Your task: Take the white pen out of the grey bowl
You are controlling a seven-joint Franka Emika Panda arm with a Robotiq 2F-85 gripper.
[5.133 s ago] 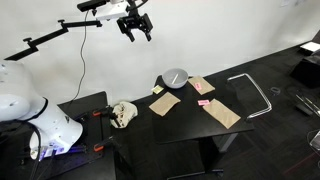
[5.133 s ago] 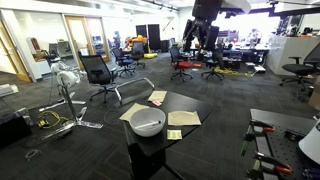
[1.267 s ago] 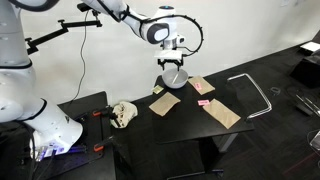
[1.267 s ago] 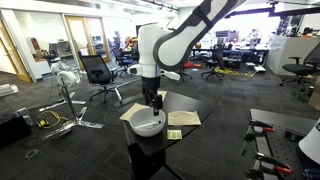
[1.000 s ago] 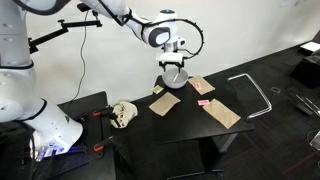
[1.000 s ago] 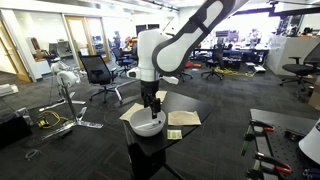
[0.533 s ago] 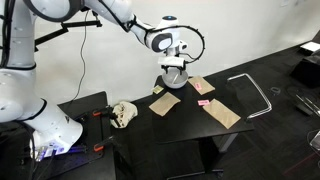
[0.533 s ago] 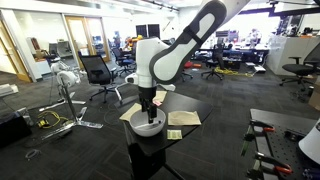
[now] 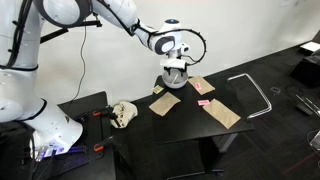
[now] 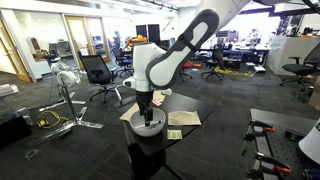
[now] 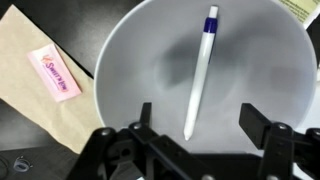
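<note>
The grey bowl (image 11: 120,70) fills the wrist view. The white pen (image 11: 200,75) with a blue cap lies inside it, nearly upright in the picture, tip toward my fingers. My gripper (image 11: 197,115) is open, its two fingers either side of the pen's lower end and not touching it. In both exterior views the gripper (image 9: 175,72) (image 10: 147,117) reaches down into the bowl (image 9: 166,82) (image 10: 149,128) on the black table; the pen shows there in the second.
Several tan paper sheets (image 9: 220,112) (image 10: 183,118) lie on the black table (image 9: 190,125) around the bowl. A pink packet (image 11: 56,72) rests on one sheet. A crumpled cloth (image 9: 123,113) lies on the floor. Office chairs (image 10: 98,72) stand behind.
The arm has come down from high above the table and lowered the open gripper into the bowl. The pen has not visibly moved.
</note>
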